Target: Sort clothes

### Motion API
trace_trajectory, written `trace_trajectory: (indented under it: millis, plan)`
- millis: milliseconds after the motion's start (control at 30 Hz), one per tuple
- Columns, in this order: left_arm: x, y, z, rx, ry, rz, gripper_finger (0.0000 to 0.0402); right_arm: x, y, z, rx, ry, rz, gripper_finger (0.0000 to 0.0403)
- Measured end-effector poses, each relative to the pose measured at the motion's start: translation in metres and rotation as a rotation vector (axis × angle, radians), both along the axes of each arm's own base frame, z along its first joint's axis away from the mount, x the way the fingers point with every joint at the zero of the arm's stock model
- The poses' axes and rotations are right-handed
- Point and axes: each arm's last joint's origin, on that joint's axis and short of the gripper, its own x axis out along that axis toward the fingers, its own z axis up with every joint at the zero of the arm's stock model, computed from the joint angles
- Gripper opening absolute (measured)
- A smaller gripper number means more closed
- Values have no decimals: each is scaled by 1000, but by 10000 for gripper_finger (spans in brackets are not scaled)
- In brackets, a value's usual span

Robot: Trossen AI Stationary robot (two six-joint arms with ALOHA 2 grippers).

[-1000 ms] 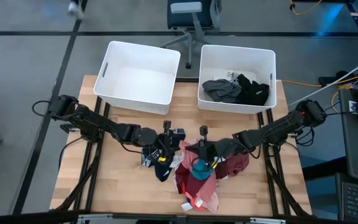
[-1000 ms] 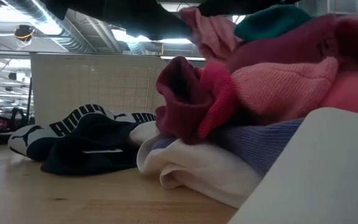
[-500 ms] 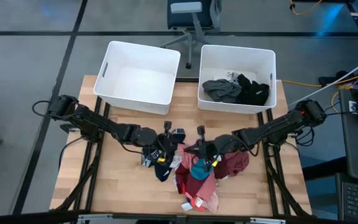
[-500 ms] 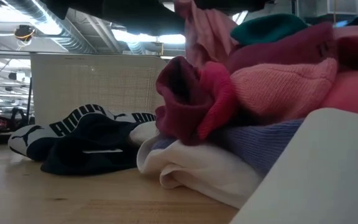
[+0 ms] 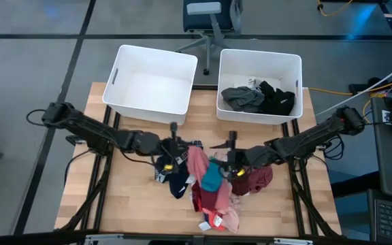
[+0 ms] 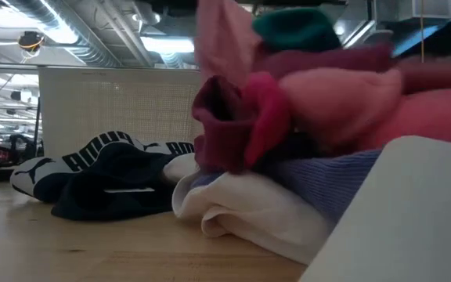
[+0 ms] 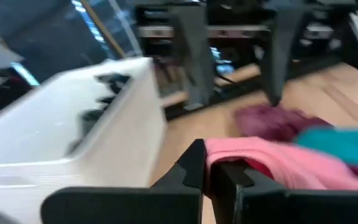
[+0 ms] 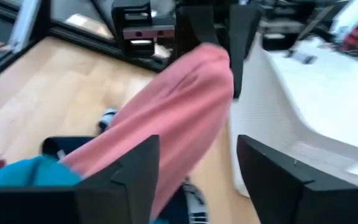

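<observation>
Clothes [image 5: 209, 187] heaped before two bins [image 5: 154, 79].

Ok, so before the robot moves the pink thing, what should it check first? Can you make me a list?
1. Left gripper shut on the pink garment: ok.
2. Right gripper has let go, jaws apart: ok.
3. Pink garment free of the teal garment: cannot tell, they touch.
4. Left bin has room: ok, it looks empty.
5. Right bin has room: ok, only grey and black clothes at one side.
6. Rest of the pile lying on the table, not at the edge: ok.
</observation>
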Motion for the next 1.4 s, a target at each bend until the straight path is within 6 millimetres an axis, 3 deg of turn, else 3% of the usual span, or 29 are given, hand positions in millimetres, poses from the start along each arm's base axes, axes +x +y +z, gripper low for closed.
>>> trace_trajectory:
  millis: [167,433,733,1100,1400]
  plan:
    - [-19,14,31,37,-102,83,2,-16,-2,10,-3,1,-87,238]
    - [-46,41,77,43,-358,188,2,-19,-4,8,-21,36,-111,241]
    - [-60,60,106,202,-581,290,1,-20,-4,7,-27,43,-117,241]
    - [-81,113,125,413,-726,602,4,-20,-5,6,-33,61,-110,241]
    - [-92,164,116,448,-575,830,5,-20,-4,6,-32,60,-110,241]
